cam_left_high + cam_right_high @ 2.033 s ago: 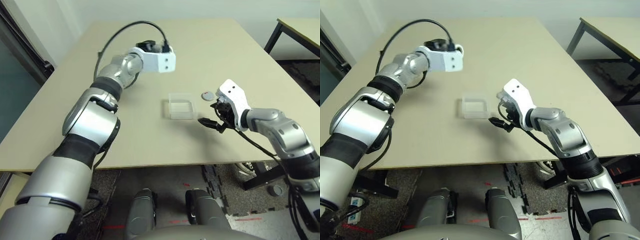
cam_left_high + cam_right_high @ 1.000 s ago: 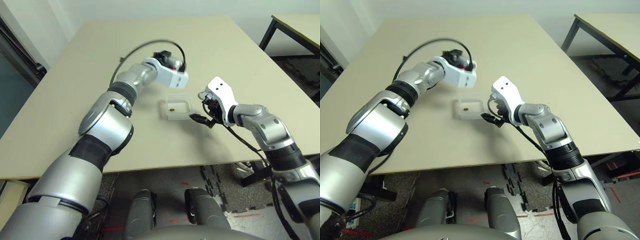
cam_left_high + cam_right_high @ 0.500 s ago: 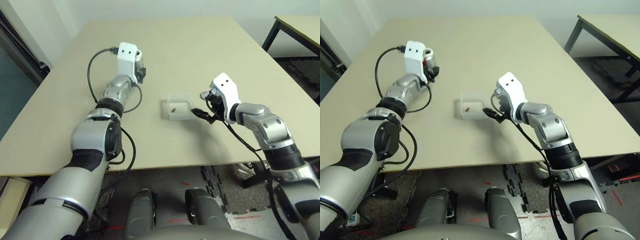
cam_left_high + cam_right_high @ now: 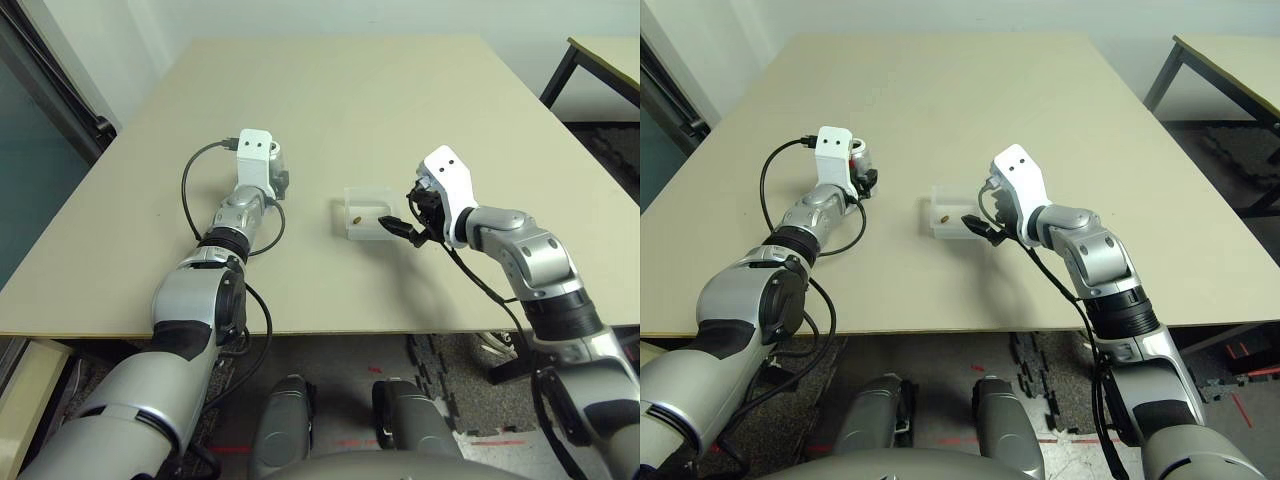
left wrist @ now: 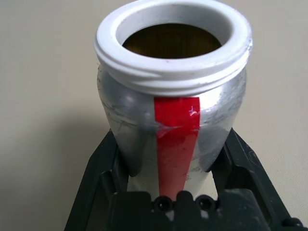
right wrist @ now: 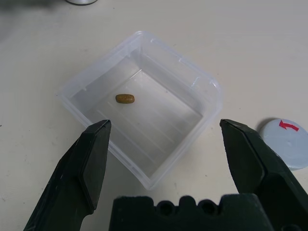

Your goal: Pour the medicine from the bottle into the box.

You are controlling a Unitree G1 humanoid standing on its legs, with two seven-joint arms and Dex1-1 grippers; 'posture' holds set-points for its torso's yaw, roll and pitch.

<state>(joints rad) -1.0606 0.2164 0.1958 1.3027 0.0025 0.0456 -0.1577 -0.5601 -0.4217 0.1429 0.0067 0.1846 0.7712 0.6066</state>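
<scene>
Our left gripper (image 5: 168, 192) pinches the bottle (image 5: 173, 91) upright, mouth open, well left of the box (image 6: 144, 103). The pill (image 6: 125, 98) lies inside. Our right gripper (image 6: 166, 163) hangs spread just beside the box, the cap (image 6: 284, 149) nearby.

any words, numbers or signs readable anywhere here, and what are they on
No words or numbers can be read.
Round grey cap on the table beside the box: a red arrow sign, no text.
Bottle held by the left gripper: a plain red stripe on its label, no lettering showing.
</scene>
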